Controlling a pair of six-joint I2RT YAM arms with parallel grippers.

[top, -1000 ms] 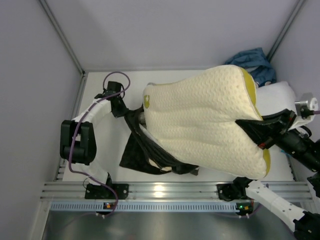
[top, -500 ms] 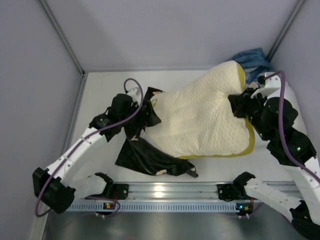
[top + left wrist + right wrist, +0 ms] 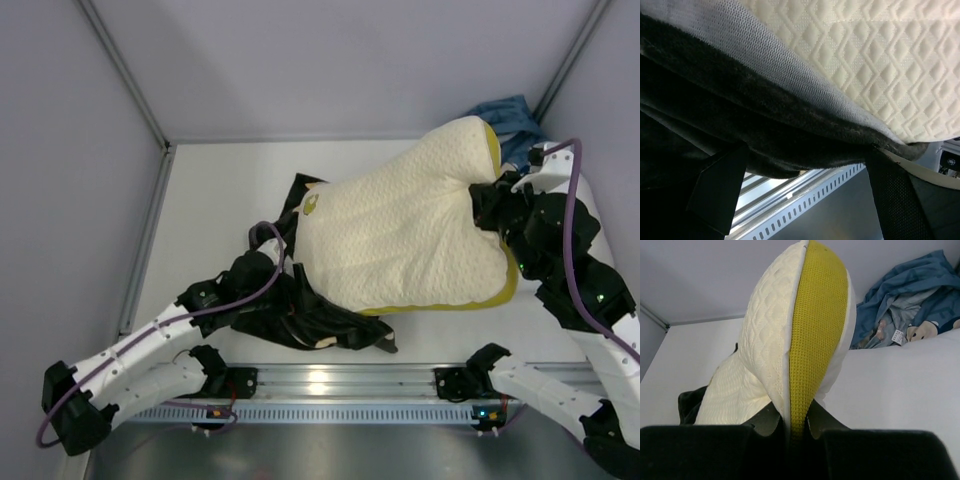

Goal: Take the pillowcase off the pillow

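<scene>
The cream quilted pillow (image 3: 400, 240) is held up by its right end over the middle of the table, its olive-yellow trim (image 3: 815, 325) on edge in the right wrist view. My right gripper (image 3: 487, 205) is shut on that trim at the pillow's right side (image 3: 796, 422). The black pillowcase (image 3: 325, 325) lies bunched under and in front of the pillow's lower left edge, with a flap showing at its upper left corner. My left gripper (image 3: 292, 298) stands open low over this bunched fabric. In the left wrist view its fingers (image 3: 715, 192) are wide apart beneath the dark pillowcase (image 3: 765, 125), with nothing gripped.
A blue cloth bundle (image 3: 512, 118) sits in the back right corner, beside a smooth white pillow (image 3: 905, 385) under the right arm. An aluminium rail (image 3: 330, 380) runs along the near edge. Grey walls close in on the left, back and right.
The left gripper has opened, let go of the pillowcase and swung from the back left toward the near edge. The pillow has come down a little toward the table.
</scene>
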